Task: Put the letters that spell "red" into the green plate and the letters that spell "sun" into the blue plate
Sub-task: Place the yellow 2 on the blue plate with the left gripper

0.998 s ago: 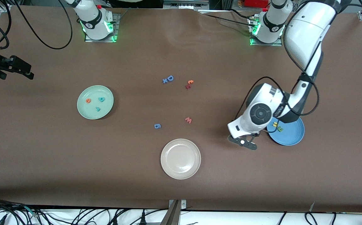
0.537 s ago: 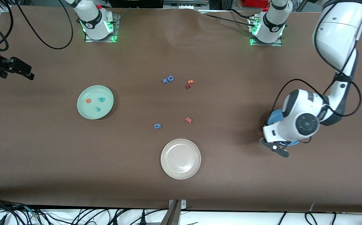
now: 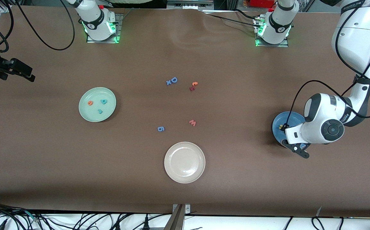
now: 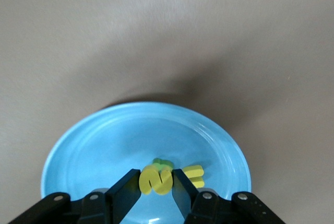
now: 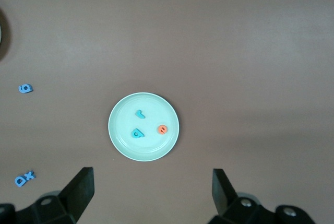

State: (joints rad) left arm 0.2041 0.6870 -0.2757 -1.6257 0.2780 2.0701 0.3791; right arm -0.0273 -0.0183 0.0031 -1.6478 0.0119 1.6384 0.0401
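My left gripper (image 4: 156, 181) is shut on the yellow "s" (image 4: 155, 180) and hangs low over the blue plate (image 4: 94, 145). The green "n" (image 4: 162, 163) and the yellow "u" (image 4: 194, 176) lie in that plate. In the front view the left arm's hand covers much of the blue plate (image 3: 282, 120). The green plate (image 3: 97, 116) holds the orange "e" (image 3: 90, 103), teal "d" (image 3: 103, 101) and teal "r" (image 3: 100, 111). My right gripper (image 5: 153, 182) waits open and empty, high up at the right arm's end of the table.
A beige-white plate (image 3: 184, 177) sits nearest the front camera. Loose letters lie mid-table: a blue "D" with an "x" (image 3: 172, 80), a small red-orange pair (image 3: 193, 86), a pink "w" (image 3: 192, 122) and a blue "6" (image 3: 161, 128).
The left arm has swung toward its own end of the table, carrying the yellow "s" from beside the blue plate to over it. The right arm has not moved.
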